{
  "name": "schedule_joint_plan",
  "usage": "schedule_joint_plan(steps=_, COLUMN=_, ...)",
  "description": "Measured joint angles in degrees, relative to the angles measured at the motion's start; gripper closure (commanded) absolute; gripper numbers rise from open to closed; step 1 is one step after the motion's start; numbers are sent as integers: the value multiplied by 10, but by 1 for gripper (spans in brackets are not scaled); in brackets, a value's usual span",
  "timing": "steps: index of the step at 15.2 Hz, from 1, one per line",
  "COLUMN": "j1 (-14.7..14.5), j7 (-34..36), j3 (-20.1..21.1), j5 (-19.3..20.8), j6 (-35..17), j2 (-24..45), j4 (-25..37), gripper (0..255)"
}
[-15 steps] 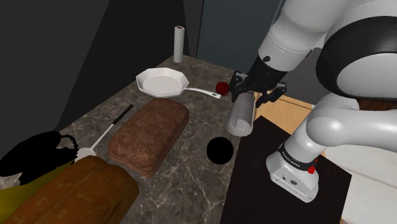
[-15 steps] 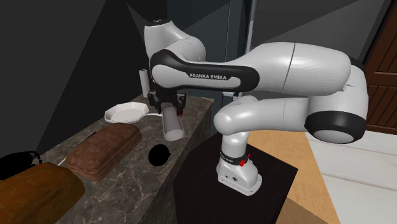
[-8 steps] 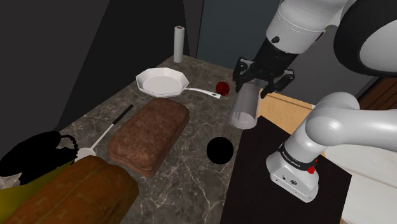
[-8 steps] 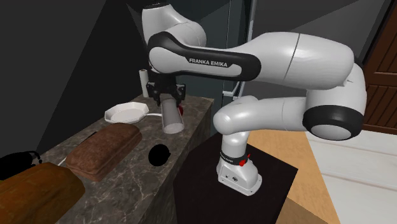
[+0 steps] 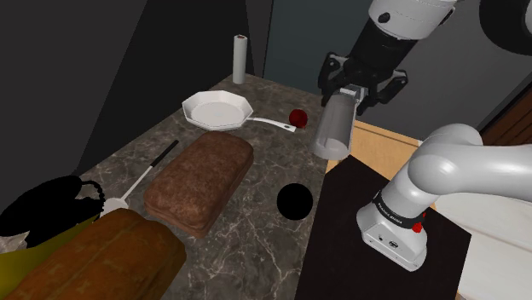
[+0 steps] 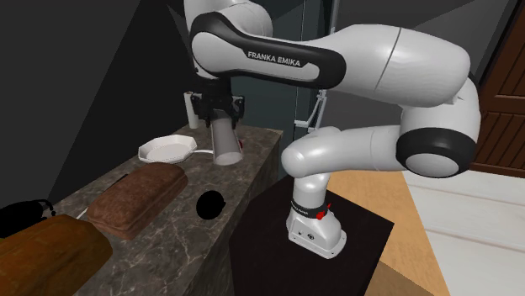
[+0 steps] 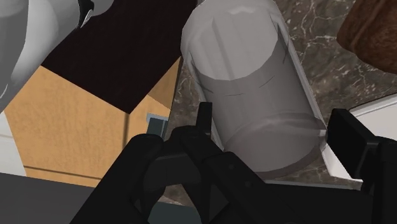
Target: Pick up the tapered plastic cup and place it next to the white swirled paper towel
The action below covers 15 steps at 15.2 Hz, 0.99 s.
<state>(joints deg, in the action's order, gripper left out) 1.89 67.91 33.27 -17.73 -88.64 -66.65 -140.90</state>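
White arm (image 6: 395, 71), dark joints (image 6: 429, 153), FRANKA EMIKA lettering (image 6: 274, 56)

— How many of each do we count?
— We count two brown rectangular loaves (image 5: 200, 181) (image 5: 111, 260), one white eight-sided pan (image 5: 217, 109) and one white paper towel roll (image 5: 239, 59).
— And the smaller things?
— We see one dark red ball (image 5: 297, 117), one black ball (image 5: 296, 203), one grey tapered cup (image 5: 334, 128) and one black-handled utensil (image 5: 153, 168).
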Motion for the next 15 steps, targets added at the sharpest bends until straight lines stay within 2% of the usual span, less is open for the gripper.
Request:
schedule_joint_plan(steps=6, j1=13, j7=-8, j3=-17, j5=18, j6=23, j2=21, j4=44, gripper=255)
schedule_joint_plan(steps=15, j1=80, j7=-92, j3=-70, j5=79, j6=-73, j2=125, j4=49, gripper=255)
